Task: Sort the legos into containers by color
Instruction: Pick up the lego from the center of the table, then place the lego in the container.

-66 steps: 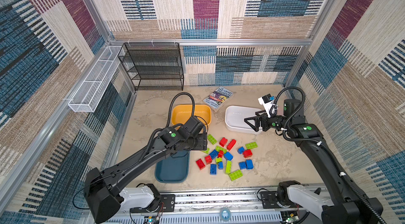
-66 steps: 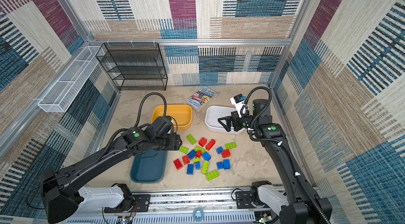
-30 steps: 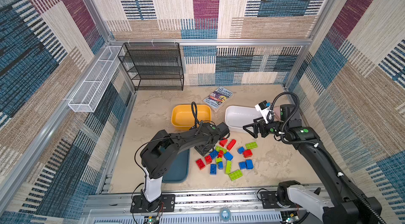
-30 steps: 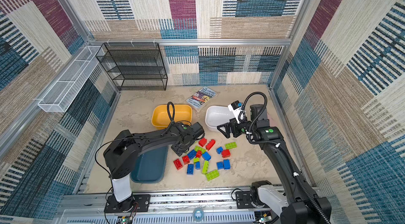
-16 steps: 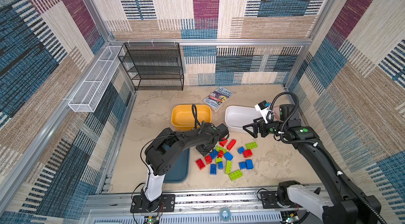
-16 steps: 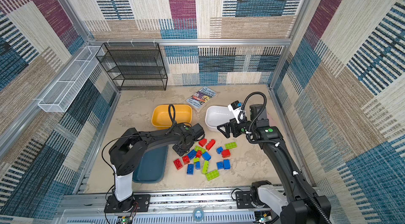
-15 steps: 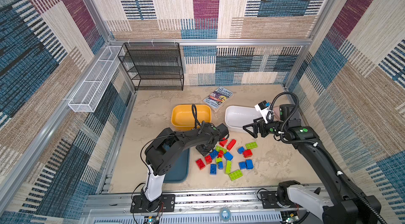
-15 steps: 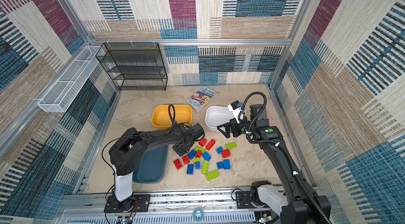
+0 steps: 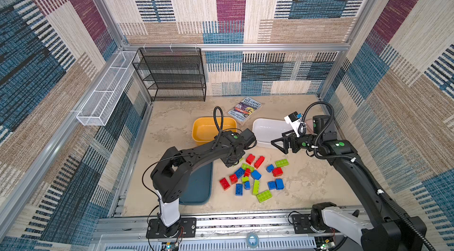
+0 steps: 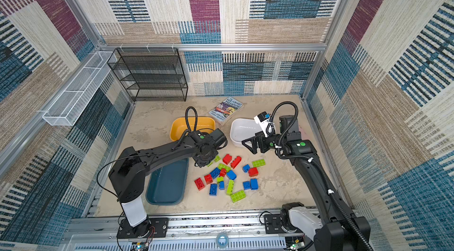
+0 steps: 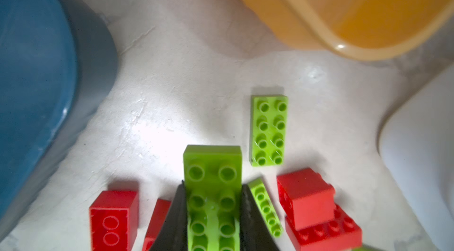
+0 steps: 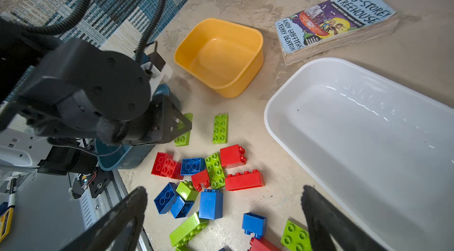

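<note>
Judging by both top views, the largest change is found in the left arm (image 9: 196, 151), which 2 seconds ago was held beside the dark teal bin (image 9: 199, 188) and has since been stretched out to the lego pile (image 9: 250, 176). The right arm has hardly been moved: the right gripper (image 9: 280, 143) is kept above the table (image 9: 172, 124) between the white bin (image 9: 265, 124) and the pile, its jaws spread fully with nothing between them. All 3 bins, the yellow bin (image 9: 204, 129) included, are seen empty where they are visible, so the sorting is judged to be at its very start. The smallest change matters most: the left gripper (image 11: 213, 185), wide apart 1 second ago, has been closed tight on the long sides of a lime green brick (image 11: 212, 163), 2 studs wide, at the pile's edge nearest the teal and yellow bins. Whether that brick has been raised off the table cannot be told. Another green brick (image 11: 269, 130) is left lying flat just beside it. With the grip made, a lift and a carry to 1 bin are expected, and that bin would then be fixed as the green one.
</note>
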You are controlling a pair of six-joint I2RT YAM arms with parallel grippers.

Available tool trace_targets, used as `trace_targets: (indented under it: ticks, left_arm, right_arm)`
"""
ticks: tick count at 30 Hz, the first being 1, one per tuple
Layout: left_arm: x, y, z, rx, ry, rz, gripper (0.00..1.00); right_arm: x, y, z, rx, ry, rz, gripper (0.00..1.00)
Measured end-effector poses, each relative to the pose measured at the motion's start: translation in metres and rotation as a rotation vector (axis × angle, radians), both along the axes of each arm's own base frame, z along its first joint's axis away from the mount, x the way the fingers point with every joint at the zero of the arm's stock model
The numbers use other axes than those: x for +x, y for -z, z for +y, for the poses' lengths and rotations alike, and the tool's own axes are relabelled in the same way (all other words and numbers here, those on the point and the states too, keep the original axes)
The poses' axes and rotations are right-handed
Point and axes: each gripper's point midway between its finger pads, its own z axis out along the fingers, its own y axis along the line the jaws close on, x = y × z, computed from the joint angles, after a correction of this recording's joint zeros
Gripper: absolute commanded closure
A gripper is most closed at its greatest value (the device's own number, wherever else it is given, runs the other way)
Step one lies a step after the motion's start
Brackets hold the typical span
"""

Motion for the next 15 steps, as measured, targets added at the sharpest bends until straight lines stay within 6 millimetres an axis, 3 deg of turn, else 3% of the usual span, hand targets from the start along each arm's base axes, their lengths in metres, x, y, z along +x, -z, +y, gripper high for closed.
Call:
trace_targets:
  ticks: [5,8,13,15]
  left_arm:
    - [0.009,-0.046,0.016,0.04,0.237,-0.057,0.89]
    - [0.029,-0.066,0.041,0.113,0.355,-0.095,0.88]
    - [0.082,-0.061,0.088,0.247,0.474,-0.076,0.86]
    - [0.103,-0.057,0.098,0.281,0.518,-0.069,0.86]
  right_arm:
    - [0.003,-0.006,0.001,0.008,-0.001,-0.009,0.01]
    - [0.003,-0.01,0.004,0.019,-0.008,-0.017,0.01]
    - [0.001,-0.014,0.01,0.037,-0.024,-0.02,0.01]
    - [0.0,-0.014,0.012,0.042,-0.03,-0.016,0.01]
